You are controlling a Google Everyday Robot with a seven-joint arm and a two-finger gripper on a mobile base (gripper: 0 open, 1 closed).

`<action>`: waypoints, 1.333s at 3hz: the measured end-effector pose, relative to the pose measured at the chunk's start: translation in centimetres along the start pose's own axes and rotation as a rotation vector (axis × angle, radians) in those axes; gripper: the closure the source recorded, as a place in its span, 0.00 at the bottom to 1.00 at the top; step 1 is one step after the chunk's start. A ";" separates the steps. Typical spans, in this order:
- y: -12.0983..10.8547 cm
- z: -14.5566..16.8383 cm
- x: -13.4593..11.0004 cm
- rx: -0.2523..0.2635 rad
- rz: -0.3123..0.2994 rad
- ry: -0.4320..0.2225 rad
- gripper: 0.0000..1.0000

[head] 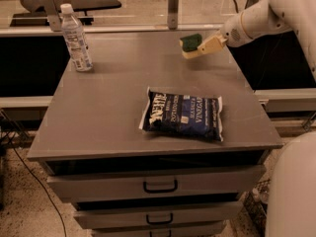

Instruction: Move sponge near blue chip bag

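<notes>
The sponge [190, 45], dark green on top with a pale yellow base, is held in the air above the back right part of the grey cabinet top [113, 98]. My gripper [200, 46] comes in from the right on a white arm and is shut on the sponge. The blue chip bag [183, 115], dark navy with white lettering, lies flat near the front right of the top, below and in front of the sponge.
A clear plastic water bottle [76, 39] stands upright at the back left corner. Drawers with dark handles [160, 186] are below the top. A rail with metal posts [172, 6] runs behind the cabinet. A white robot part [294, 191] fills the lower right.
</notes>
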State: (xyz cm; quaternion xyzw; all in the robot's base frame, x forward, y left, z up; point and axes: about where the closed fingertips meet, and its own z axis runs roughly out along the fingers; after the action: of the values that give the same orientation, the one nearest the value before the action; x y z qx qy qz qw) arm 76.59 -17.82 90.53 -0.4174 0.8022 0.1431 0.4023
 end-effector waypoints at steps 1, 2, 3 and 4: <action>0.5 0.7 -0.5 -0.027 -0.020 -0.003 1.00; 4.0 -0.5 -0.5 -0.128 -0.093 0.003 1.00; 7.4 -2.2 0.5 -0.223 -0.148 0.028 1.00; 9.4 -4.5 1.5 -0.279 -0.195 0.048 1.00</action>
State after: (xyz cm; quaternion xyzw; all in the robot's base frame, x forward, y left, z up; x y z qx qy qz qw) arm 66.31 -15.43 91.28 -0.5481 0.7398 0.2032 0.3331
